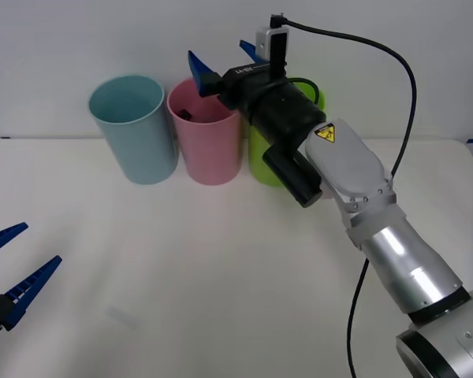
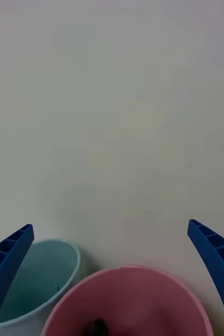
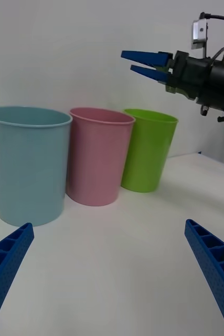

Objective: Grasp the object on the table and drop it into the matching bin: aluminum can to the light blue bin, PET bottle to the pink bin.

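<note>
Three smooth plastic bins stand in a row at the far side of the plain white counter (image 1: 221, 268), each one round and tapered like a cup. At the left end is the light blue bin (image 1: 134, 130), with a thin even rim. Beside it, very close, stands the pink bin (image 1: 207, 142), and next to that one the lime green bin (image 3: 147, 149), which in the front view is mostly hidden behind the right arm.

The left gripper (image 1: 6, 268) is held level, well above the near left part of the counter, well apart from the bins. Its blue ribbed jaws are spread wide and hold nothing.

The right gripper (image 1: 225, 59) is raised above the pink bin, at the back of its rim. Its black cylindrical wrist carries a small camera with a black cable. Its blue jaws are also released, wide apart, with nothing between them.

The PET bottle (image 1: 187, 113) lies inside the pink bin. In the front view only a small dark part of it shows against the inner wall, and in the right wrist view a dark shape shows at the bottom of the bin.
</note>
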